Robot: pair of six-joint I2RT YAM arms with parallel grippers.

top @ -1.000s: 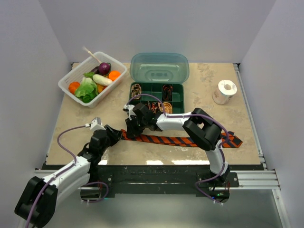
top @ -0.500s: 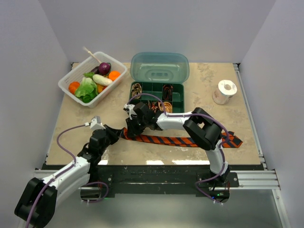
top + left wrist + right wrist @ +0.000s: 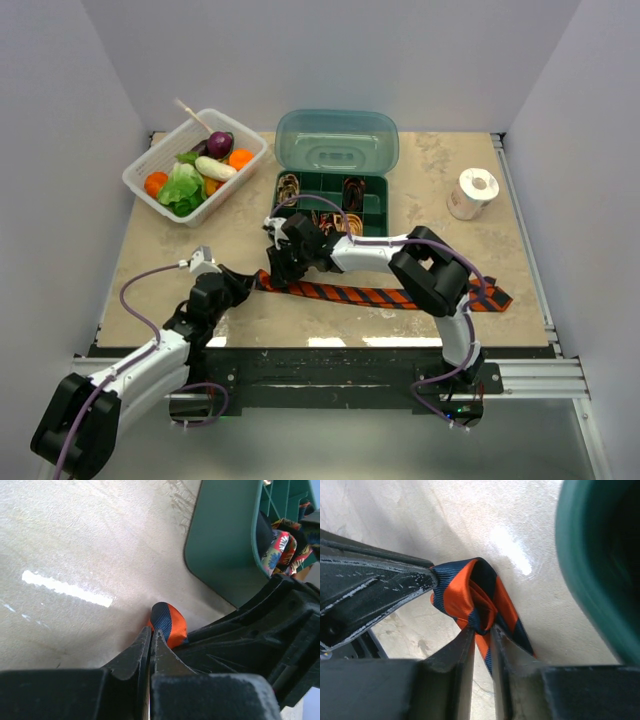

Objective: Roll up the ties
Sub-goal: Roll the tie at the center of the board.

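Observation:
The orange-red tie with navy stripes lies flat along the table's front, its left end curled into a small loop. My right gripper is slightly open around that loop; in the right wrist view the gripper has a fold of the tie between its fingers. My left gripper meets the same end from the left. In the left wrist view this gripper is pressed shut at the edge of the curled tie. Small patterned coiled ties sit in the green box.
The box's clear teal lid stands open behind it. A white basket of toy vegetables stands at the back left. A white tape roll stands at the right. The green box is close behind both grippers.
Both grippers stay at the tie's left end. The right arm has shifted slightly and the tie's right end has slid a little to the right.

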